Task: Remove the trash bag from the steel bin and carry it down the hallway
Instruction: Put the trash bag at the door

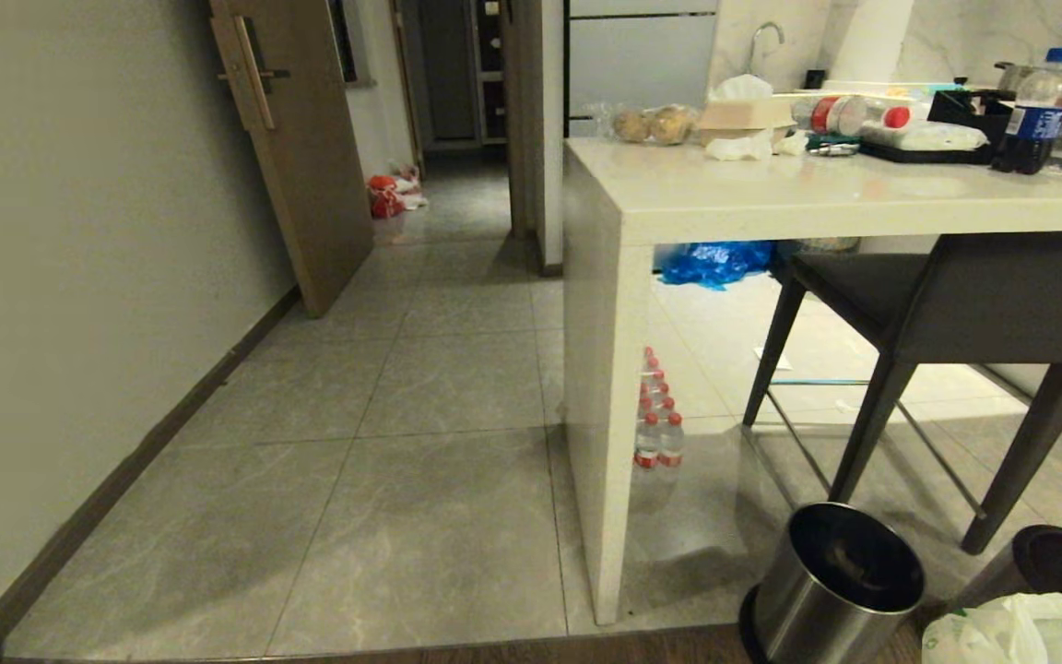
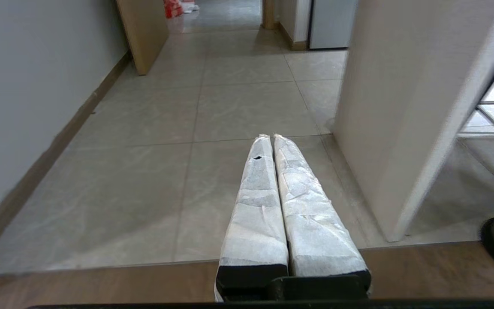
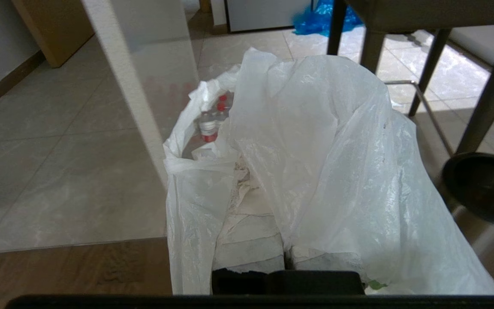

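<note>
No readable text anywhere. Red and blue labels on the bottles [image 1: 1061, 106] at the far right of the counter [image 1: 771, 198], lettering too small to make out; same for the red-labelled small bottles [image 1: 658, 433] under it.

trash bag [image 3: 337, 180]: white, crumpled, lifted | steel bin [image 1: 831, 586]: upright, unlined | hallway [image 1: 420, 387]: grey tiles

Two steel bins [image 1: 831, 581] [image 1: 1047, 563], one trash bag [image 1: 1024, 632], one chair [image 1: 946, 314].
</note>
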